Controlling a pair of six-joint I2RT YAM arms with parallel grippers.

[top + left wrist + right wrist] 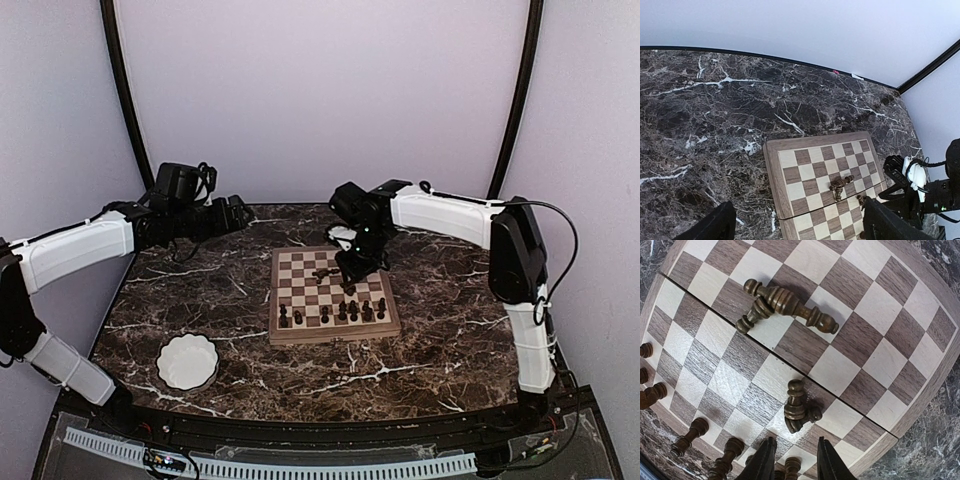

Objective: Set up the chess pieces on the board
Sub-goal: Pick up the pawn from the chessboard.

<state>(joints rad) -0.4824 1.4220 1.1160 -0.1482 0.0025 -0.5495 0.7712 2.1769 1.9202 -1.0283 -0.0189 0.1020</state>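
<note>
Chess pieces: most upright in near row of board, few toppled mid-board awaiting righting; right gripper slightly parted, empty, overhead; left gripper agape, parked far left.

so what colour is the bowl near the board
The bowl is plain white, clearest in the top external view.

Your board sits on the tabletop a little right of centre, with the bowl well apart from it, toward the near left corner. A row of chess pieces stands along the board's near edge. Two more lie crossed near its middle, and another two lie between those two and the row.
</note>
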